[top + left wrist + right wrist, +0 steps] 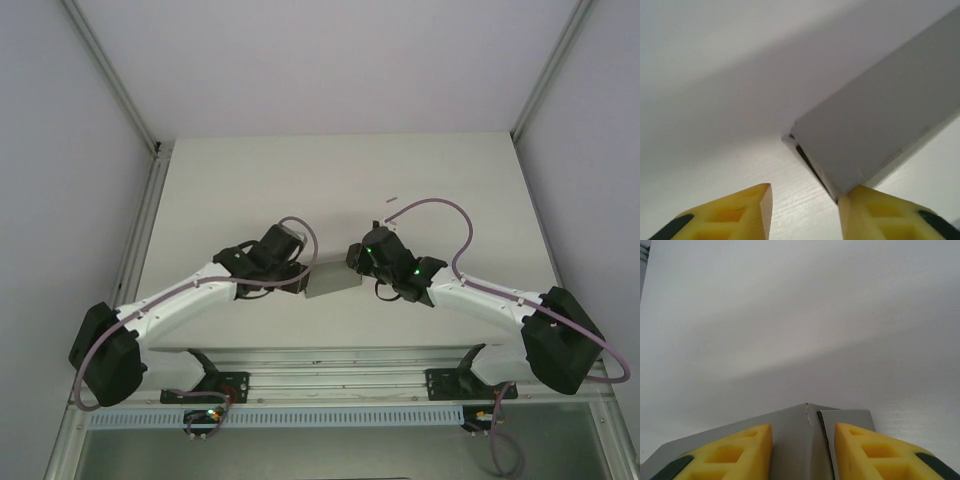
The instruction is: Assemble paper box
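The paper box (333, 281) is a small, low box of plain grey card lying on the white table (330, 180) between my two arms. My left gripper (303, 275) is at its left end. In the left wrist view the left gripper (807, 192) is open with bare table between its yellow fingers, and the right fingertip (855, 197) touches the near corner of the box (880, 120). My right gripper (355, 262) is at the box's right end. In the right wrist view the right gripper (802, 429) stands part open astride a folded corner of the box (785, 420), beside a loose flap edge.
Metal frame posts (110, 80) and pale side walls close in the table on the left and right. A small dark mark (391, 199) lies on the table behind the right arm. The arm bases sit on the rail (330, 385) at the near edge.
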